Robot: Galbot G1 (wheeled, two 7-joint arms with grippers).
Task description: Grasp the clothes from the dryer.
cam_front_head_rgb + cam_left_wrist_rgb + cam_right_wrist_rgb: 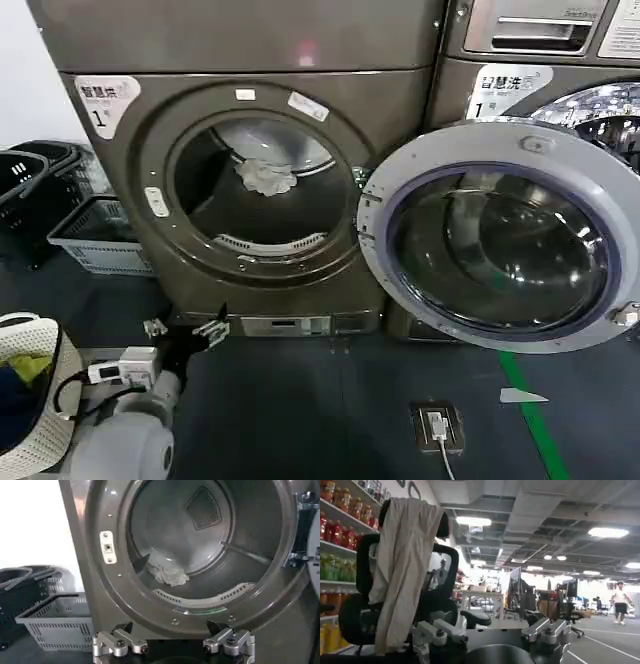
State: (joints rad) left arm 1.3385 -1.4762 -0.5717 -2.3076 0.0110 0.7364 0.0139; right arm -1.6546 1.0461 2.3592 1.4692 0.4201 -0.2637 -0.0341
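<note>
The dryer (120, 180) is a bronze-grey front-loader with a "1" sticker, and its round door (500, 235) hangs swung open to the right. The clothes (265, 177), a small whitish wad, lie inside the dark drum at its back. My left gripper (185, 326) hovers low in front of the dryer's base, open and holding nothing, well below and short of the porthole. In the left wrist view, the clothes (170, 575) rest on the drum floor beyond the open left gripper (171, 628). My right gripper (492, 630) is open, facing away into the room.
A grey basket (95, 240) and a black basket (25, 175) stand left of the dryer. A white hamper (35, 400) sits at my lower left. A second machine (560, 90) stands to the right behind the door. A floor socket (437, 425) and green tape (530, 410) mark the floor.
</note>
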